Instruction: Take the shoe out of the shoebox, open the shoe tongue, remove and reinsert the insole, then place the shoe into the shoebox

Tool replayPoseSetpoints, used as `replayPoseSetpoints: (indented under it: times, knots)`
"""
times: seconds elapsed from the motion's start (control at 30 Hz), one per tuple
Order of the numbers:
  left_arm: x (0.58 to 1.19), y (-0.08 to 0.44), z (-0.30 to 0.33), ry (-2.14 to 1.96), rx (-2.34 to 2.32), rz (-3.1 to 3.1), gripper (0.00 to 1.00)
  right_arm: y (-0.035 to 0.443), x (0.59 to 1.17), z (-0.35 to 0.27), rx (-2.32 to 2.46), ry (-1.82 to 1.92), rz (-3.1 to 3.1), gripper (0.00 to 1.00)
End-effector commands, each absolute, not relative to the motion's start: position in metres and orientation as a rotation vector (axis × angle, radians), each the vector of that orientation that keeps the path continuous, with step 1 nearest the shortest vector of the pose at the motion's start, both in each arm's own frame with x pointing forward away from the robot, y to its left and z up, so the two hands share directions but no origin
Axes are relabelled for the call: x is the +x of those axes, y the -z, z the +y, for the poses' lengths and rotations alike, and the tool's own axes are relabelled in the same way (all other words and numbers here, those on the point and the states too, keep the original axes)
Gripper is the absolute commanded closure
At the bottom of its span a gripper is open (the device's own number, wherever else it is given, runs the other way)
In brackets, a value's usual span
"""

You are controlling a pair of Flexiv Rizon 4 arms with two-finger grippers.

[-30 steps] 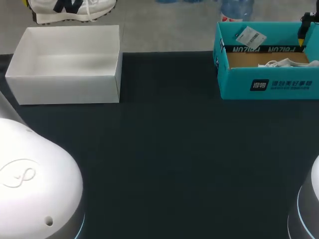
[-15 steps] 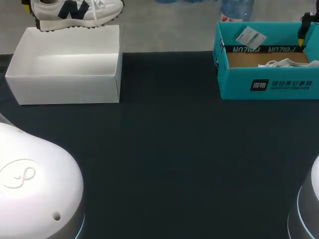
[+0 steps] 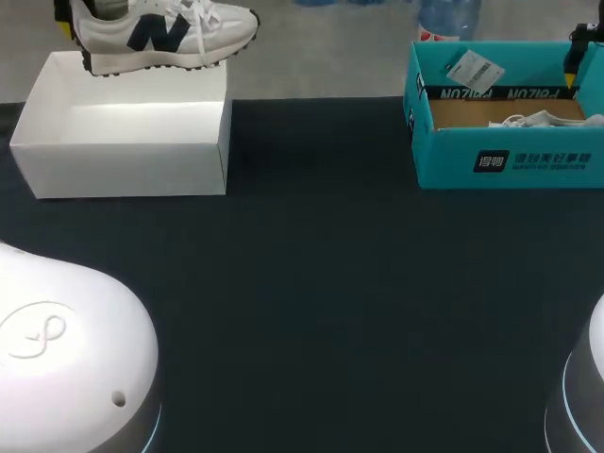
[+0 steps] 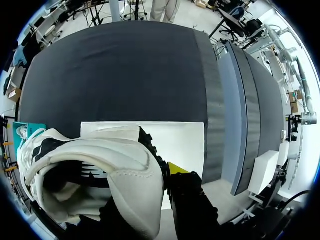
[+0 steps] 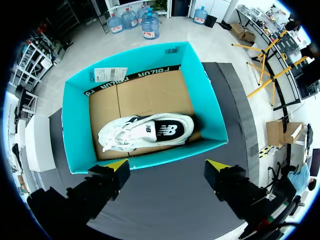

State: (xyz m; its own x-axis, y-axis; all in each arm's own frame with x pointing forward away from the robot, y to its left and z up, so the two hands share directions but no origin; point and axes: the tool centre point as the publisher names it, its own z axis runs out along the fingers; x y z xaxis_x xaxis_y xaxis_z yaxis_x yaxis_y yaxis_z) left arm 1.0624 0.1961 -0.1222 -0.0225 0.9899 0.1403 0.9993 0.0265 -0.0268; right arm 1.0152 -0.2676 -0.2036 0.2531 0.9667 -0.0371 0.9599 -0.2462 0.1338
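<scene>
White domes of the two arm bases sit at the near edge, the left arm [image 3: 66, 349] at the near left corner and the right arm [image 3: 580, 396] at the near right. The dark surface [image 3: 311, 311] stretches away between them.

At the far left stands the white box [image 3: 123, 170], open at the top, its far part hanging past the surface's far edge. Over its far wall hangs the shoe [image 3: 160, 33], white with dark markings, held roughly level with its toe to the right and its heel to the left. The sole hangs clear of the rim. The left claw [image 4: 152, 192] is clamped on the shoe's heel end. In the left wrist view one yellow tip presses against the heel's side and the other finger reaches into the shoe, whose mouth opens toward the camera. The white box lies just under and ahead of the shoe there.

At the far right stands the teal box [image 3: 510, 160], also open at the top, with a brown cardboard floor and a paper tag [image 3: 472, 68] on its far wall. A second shoe [image 5: 145, 132] sits upright inside, nearer the near wall, toe to the left. The right claw [image 5: 167, 167] hangs above the teal box's near wall. It points straight down with its fingers wide apart, touching nothing. In the head view it shows only as a dark shape with a yellow tip at the box's far right corner.
</scene>
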Motion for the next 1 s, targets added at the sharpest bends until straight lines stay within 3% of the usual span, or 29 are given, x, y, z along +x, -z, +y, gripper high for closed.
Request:
replayPoseSetpoints:
  times: [0.03,1.0]
  knots:
    - [1.035,0.12,0.182,0.447,-2.225,-2.249,1.0,0.204,1.015,-0.267,2.382,-0.08,1.841,0.0]
    - [0.935,0.113,0.086,0.434,-2.273,-2.215,1.0,0.204,1.015,-0.267,2.382,-0.08,1.841,0.0]
